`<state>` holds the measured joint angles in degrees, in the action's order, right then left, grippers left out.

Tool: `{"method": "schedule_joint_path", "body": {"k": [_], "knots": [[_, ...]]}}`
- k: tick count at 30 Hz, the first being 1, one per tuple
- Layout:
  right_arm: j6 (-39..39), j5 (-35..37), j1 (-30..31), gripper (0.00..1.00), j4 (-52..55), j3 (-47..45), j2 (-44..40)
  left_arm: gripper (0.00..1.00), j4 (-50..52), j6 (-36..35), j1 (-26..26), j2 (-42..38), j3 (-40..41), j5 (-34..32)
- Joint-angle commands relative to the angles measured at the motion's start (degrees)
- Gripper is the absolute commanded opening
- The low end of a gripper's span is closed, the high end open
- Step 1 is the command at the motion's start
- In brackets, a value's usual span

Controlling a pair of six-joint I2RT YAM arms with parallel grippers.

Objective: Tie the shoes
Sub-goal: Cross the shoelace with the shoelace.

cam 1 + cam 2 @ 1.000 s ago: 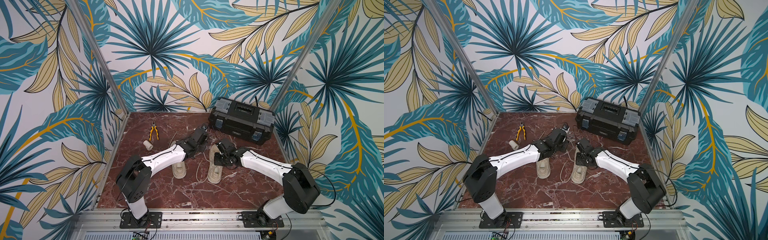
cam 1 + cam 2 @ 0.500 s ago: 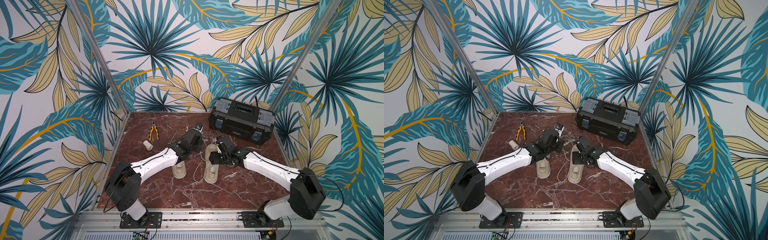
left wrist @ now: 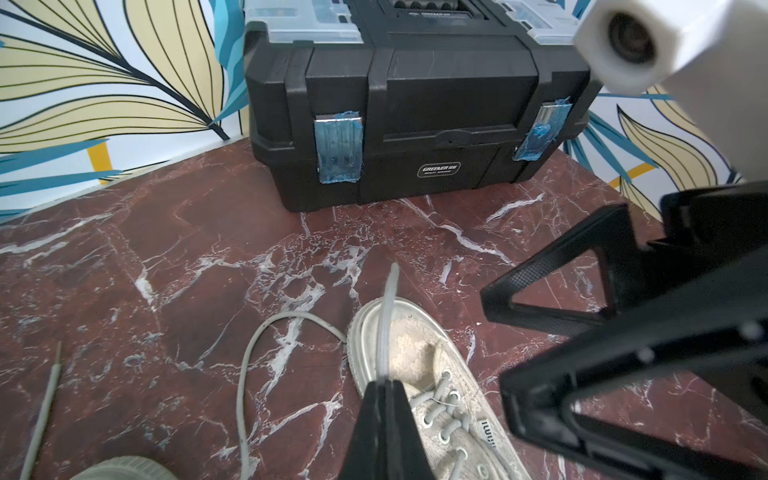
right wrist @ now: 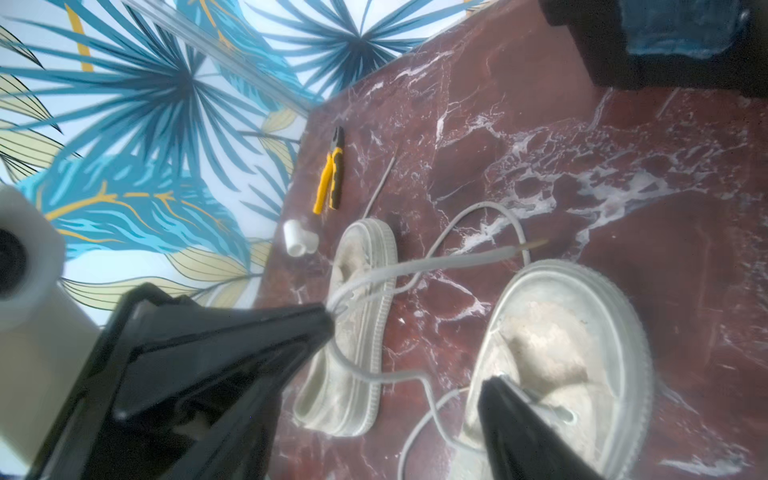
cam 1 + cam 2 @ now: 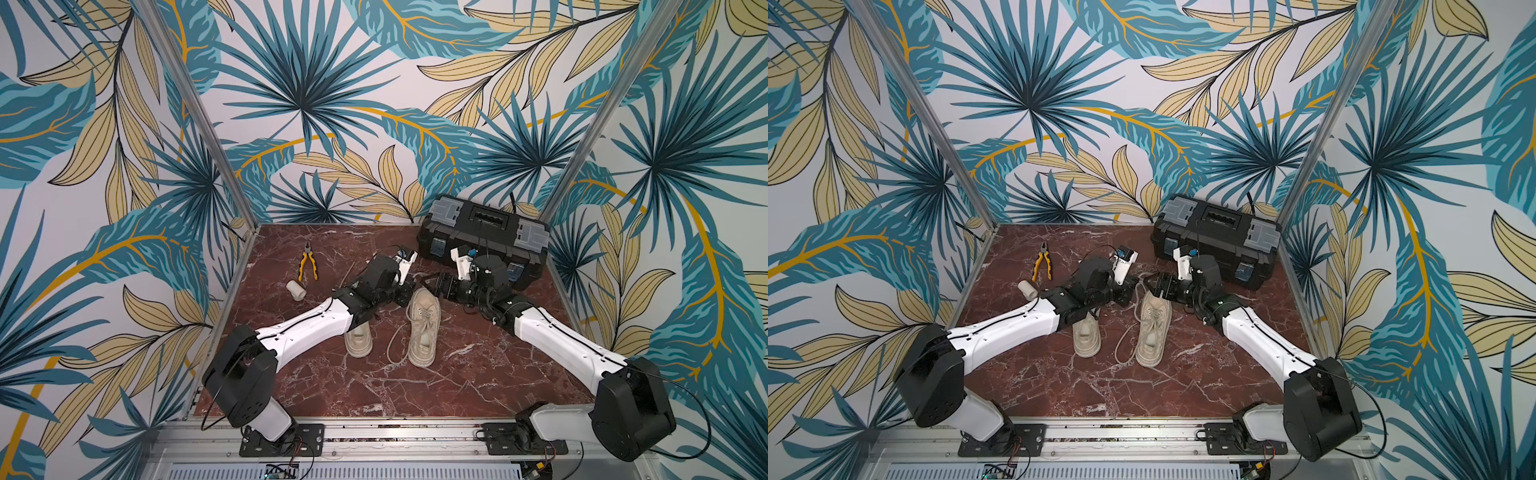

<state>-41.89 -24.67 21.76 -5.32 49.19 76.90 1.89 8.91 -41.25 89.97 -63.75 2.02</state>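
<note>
Two beige shoes lie side by side on the marble floor, toes toward the back: the left shoe [image 5: 358, 338] is half under my left arm, and the right shoe [image 5: 424, 328] [image 5: 1154, 328] is in full view. My left gripper [image 5: 409, 287] [image 3: 384, 384] hangs over the right shoe's toe, shut on that shoe's lace [image 3: 388, 316], whose free end sticks out past the fingers [image 4: 457, 262]. My right gripper [image 5: 435, 286] [image 5: 1157, 286] faces it just beyond the toe, open and holding nothing. One of its fingertips [image 4: 505, 386] shows above the toe cap.
A black toolbox [image 5: 482, 237] stands at the back right, close behind my right wrist. Yellow pliers [image 5: 308, 266] and a white pipe piece [image 5: 296, 289] lie at the back left. A loose lace loop [image 5: 395, 345] lies between the shoes. Patterned walls enclose three sides.
My right gripper has opened and drawn back from the right shoe's middle to beyond its toe. My left gripper, still shut on the lace, has risen a little.
</note>
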Motion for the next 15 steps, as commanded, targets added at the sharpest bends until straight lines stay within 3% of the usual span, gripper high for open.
{"method": "schedule_joint_path", "body": {"k": [1, 4, 6, 15], "knots": [[-19.55, -4.15, 0.29, 0.81, -12.36, -3.37, 0.54, 0.0, -3.07, 1.1, 0.29, -1.22, 2.51, 3.29], [-30.52, -3.97, 0.23, 0.81, -20.34, -6.68, 2.3, 0.0, -4.07, 1.46, 0.23, -0.85, 2.92, 4.11], [-33.8, -2.77, 0.34, 0.81, -23.47, -8.11, 2.63, 0.0, -4.47, 1.65, 0.26, -0.54, 3.1, 4.6], [-35.72, 0.32, 0.65, 0.75, -21.95, -6.15, 4.85, 0.0, -5.96, 1.99, 0.22, -0.14, 3.67, 6.93]]}}
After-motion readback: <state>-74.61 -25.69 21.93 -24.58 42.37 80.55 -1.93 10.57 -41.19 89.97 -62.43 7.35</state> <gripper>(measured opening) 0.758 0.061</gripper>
